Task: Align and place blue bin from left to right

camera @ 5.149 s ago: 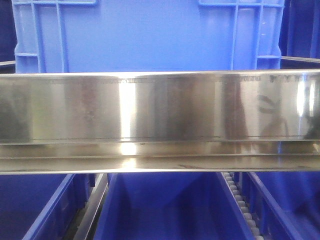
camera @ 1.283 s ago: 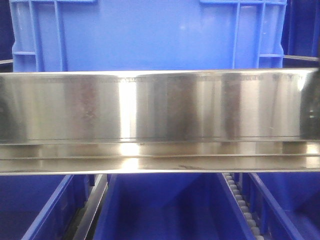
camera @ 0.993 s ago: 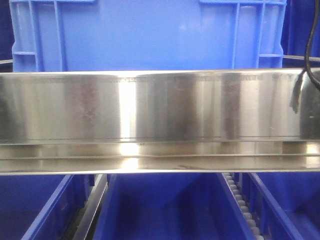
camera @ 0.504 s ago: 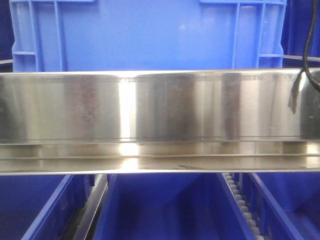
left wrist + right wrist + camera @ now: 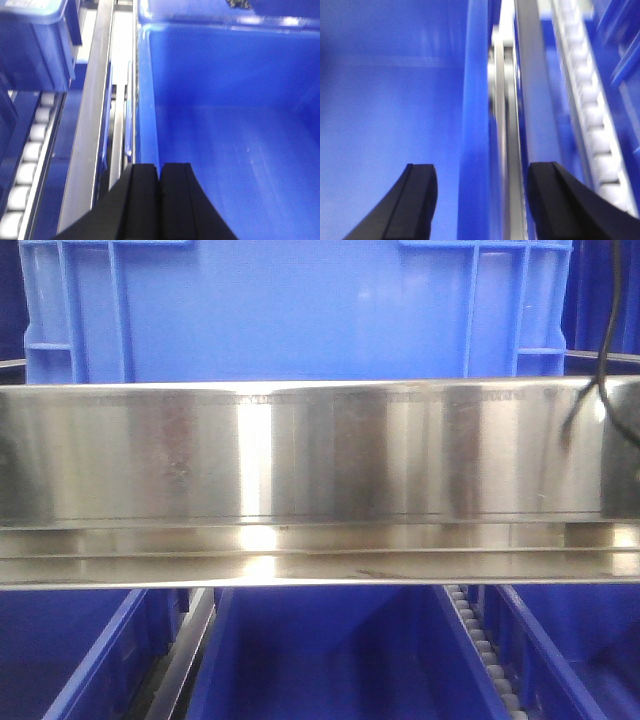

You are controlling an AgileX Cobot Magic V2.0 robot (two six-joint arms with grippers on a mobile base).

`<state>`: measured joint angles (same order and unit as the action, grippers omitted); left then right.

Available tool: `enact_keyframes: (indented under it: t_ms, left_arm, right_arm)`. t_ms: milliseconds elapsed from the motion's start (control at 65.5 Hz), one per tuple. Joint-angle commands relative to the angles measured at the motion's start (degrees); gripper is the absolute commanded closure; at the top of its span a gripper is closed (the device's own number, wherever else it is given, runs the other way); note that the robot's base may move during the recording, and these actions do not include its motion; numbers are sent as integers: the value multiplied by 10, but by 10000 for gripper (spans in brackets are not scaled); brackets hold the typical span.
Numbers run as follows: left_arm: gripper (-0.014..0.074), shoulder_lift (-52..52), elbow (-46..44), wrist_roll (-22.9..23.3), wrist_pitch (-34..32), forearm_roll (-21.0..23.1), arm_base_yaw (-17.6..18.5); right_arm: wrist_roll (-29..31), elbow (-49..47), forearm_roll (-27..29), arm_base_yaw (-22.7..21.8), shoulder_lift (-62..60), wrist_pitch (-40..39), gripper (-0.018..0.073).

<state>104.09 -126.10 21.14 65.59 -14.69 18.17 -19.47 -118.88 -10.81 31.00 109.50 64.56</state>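
Blue bin (image 5: pixel 300 310), smooth glossy plastic with ribbed corners, sits behind a polished steel rail (image 5: pixel 300 455). Left gripper (image 5: pixel 160 167) is clenched empty; right gripper (image 5: pixel 482 172) gapes astride a blue wall (image 5: pixel 475 100).

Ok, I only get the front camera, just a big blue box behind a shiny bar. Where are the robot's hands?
Observer: The left gripper is shut, lined up over the left wall of the blue bin.
Operator: And the other one?
Observer: The right gripper is open, one finger on each side of the bin's right wall in its camera.
Operator: Is anything in the box?
Observer: No, the part the wrist cameras show is bare.
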Motion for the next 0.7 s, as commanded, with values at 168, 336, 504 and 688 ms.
enact_keyframes:
  t_ms: [168,336,504,688]
  left_arm:
    - [707,-2,-3,4,13,-1,2]
    - [707,-1,-2,-1,26,5,3]
    - [600,10,-2,-5,26,7,6]
    - [262,33,-2,-5,20,-1,14]
  right_arm:
    - [-7,-5,-4,0,2,-6,261]
    - [-7,-5,-4,0,2,2,261]
    - [-7,-5,-4,0,2,2,261]
    - [-7,-5,-4,0,2,11,261]
